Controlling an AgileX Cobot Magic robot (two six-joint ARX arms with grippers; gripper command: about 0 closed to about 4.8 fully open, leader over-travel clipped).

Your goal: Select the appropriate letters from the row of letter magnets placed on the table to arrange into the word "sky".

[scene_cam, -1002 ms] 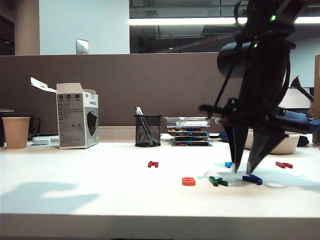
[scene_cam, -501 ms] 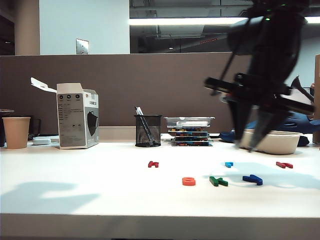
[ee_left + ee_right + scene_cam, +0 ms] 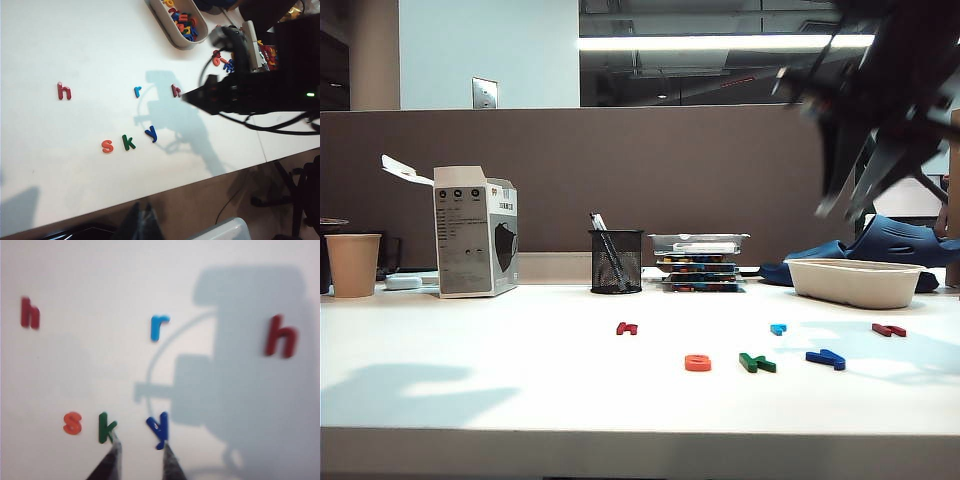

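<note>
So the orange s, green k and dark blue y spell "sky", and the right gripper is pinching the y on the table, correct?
Not quite. The orange s, green k and dark blue y do spell "sky", but the right gripper is open and empty, raised above the table; the exterior view shows it up in the air.

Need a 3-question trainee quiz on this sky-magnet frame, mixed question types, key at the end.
1. True or false: the orange s, green k and dark blue y lie side by side on the table.
2. Which magnets stay unused? A) two red h and a light blue r B) two green k
3. Fill in: the right gripper is raised above the magnets with jaws ___ and empty.

Key: 1 true. 2 A: red h, red h, light blue r. 3 open.
</note>
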